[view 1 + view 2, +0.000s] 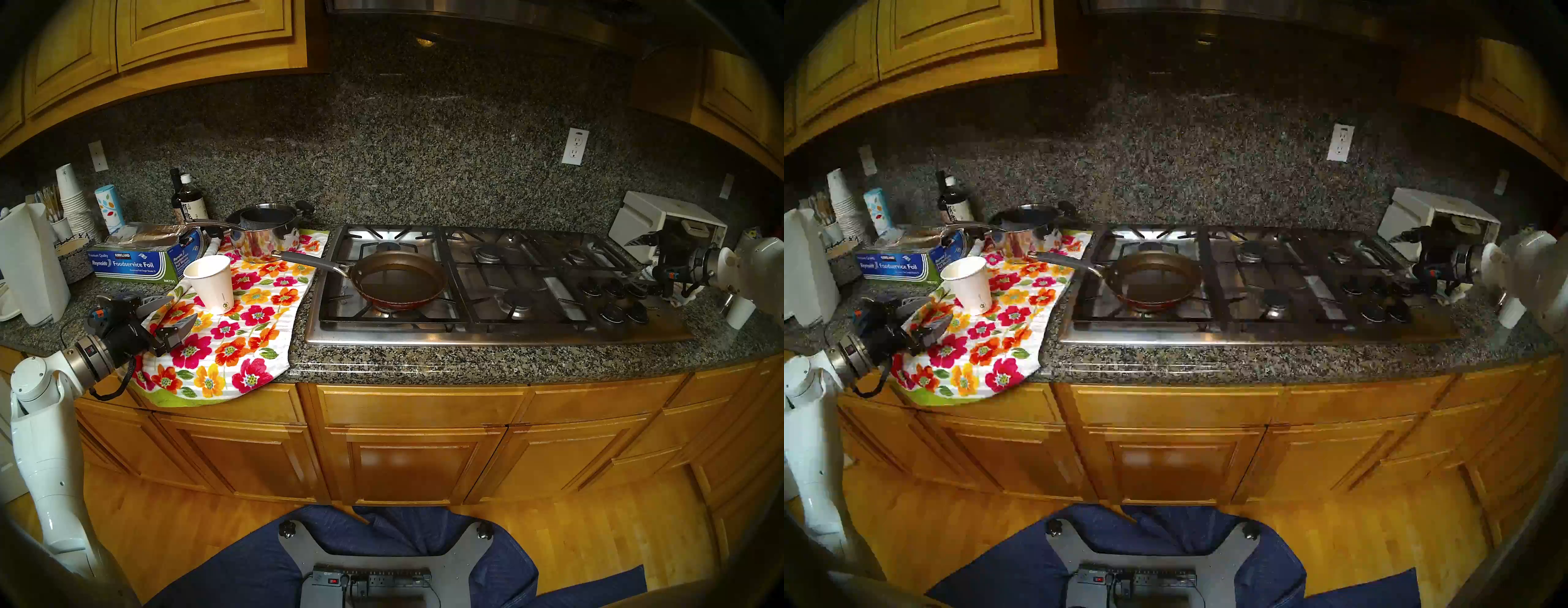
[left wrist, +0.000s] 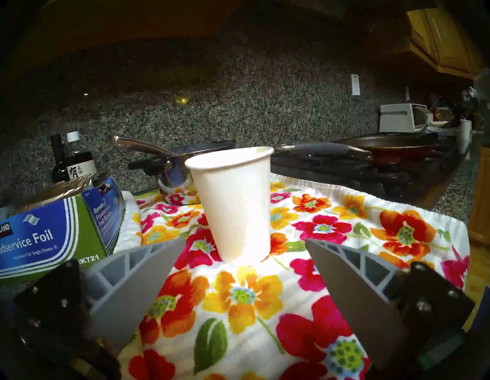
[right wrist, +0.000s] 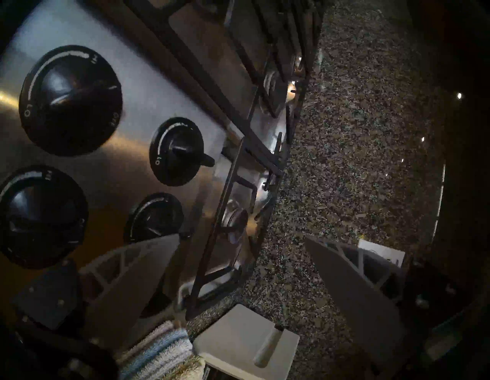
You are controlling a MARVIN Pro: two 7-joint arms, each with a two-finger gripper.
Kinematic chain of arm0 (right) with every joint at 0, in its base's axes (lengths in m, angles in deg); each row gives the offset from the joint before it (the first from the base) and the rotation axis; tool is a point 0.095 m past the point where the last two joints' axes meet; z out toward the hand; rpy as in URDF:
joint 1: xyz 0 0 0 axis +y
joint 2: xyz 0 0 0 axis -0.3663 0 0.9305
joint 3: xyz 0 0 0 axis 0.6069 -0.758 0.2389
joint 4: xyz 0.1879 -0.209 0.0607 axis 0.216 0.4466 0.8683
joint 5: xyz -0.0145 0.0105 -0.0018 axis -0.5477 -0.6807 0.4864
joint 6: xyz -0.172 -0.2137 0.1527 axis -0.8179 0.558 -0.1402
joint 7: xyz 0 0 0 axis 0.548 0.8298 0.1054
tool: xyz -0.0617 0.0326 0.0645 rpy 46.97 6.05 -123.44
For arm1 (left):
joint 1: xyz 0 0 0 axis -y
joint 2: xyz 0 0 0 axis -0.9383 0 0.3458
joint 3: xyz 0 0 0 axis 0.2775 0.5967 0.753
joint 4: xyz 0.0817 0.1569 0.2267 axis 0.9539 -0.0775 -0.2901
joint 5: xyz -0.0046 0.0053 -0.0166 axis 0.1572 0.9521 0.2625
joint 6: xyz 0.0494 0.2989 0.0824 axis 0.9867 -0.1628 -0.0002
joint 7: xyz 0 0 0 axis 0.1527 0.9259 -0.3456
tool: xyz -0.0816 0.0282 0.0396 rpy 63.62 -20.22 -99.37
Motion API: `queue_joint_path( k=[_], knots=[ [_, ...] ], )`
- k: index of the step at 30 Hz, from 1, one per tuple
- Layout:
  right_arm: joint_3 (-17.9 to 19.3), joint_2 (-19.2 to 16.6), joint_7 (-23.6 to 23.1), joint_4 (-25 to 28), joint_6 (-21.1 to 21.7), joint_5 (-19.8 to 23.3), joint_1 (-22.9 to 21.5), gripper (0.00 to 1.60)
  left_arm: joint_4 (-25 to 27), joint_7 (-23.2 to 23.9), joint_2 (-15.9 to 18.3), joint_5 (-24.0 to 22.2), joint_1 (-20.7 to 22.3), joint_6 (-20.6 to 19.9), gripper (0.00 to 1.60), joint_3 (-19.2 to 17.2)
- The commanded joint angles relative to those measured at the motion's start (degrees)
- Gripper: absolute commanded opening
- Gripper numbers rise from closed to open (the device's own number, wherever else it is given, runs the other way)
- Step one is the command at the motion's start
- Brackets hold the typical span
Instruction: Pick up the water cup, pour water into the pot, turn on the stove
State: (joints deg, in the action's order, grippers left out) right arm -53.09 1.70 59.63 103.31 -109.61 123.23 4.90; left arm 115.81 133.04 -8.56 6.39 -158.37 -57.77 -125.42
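The water cup (image 1: 211,283) (image 1: 967,283), white with a small green logo low on its side, stands upright on a floral towel (image 1: 237,339). My left gripper (image 1: 184,311) (image 1: 941,310) is open and empty, level with the cup's base and just left of it. In the left wrist view the cup (image 2: 233,207) stands ahead between the two fingers (image 2: 138,281), untouched. The frying pan (image 1: 399,278) (image 1: 1151,278) sits on the stove's (image 1: 509,335) front left burner, grey handle toward the cup. My right gripper (image 1: 632,263) (image 3: 244,237) is open and empty beside the black knobs (image 1: 611,297) (image 3: 70,99).
A steel saucepan (image 1: 265,235) stands behind the cup, and a foil box (image 1: 140,259) to its left. Bottles (image 1: 189,199), a stack of cups (image 1: 72,199) and a paper towel roll (image 1: 32,263) crowd the far left. A white toaster oven (image 1: 662,220) and a plain white cup (image 1: 740,312) stand at the right.
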Motion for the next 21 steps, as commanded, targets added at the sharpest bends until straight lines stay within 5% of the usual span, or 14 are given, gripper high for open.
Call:
queue_joint_path(
  k=[1,21],
  knots=[
    [2.12,0.08,-1.54,0.51,0.14,3.40,-5.03,1.60,0.92,-0.04,0.67,-0.37,1.05,0.15,1.60,-0.33],
    [6.47,-1.25,-11.76,6.86,0.14,12.01,-8.12,1.60,0.69,-0.02,0.66,0.16,1.08,0.42,1.60,-0.32]
  ],
)
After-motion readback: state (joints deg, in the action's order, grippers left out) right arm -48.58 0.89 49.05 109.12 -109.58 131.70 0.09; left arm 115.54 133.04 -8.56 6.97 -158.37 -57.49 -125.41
